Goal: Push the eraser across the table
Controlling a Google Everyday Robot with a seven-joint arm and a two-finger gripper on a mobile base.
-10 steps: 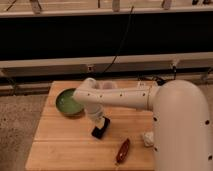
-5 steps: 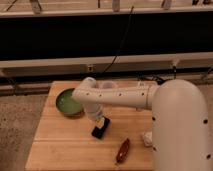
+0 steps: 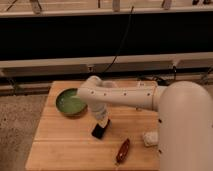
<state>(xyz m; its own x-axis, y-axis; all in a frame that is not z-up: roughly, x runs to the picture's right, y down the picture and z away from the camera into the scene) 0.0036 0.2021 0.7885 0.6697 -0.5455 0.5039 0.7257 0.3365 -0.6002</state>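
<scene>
The eraser (image 3: 99,131), a small flat black block, lies near the middle of the wooden table (image 3: 60,145). My white arm reaches from the right across the table and bends down. The gripper (image 3: 103,121) is at the eraser's upper right edge, touching or right over it. The arm hides part of the gripper.
A green bowl (image 3: 70,103) sits at the table's back left, close to the arm's elbow. A dark red elongated object (image 3: 122,150) lies near the front edge. A whitish pad (image 3: 149,138) lies at the right, beside the arm's big white body. Gravel floor lies left of the table.
The gripper and the eraser stand almost where they were; any shift is very slight.
</scene>
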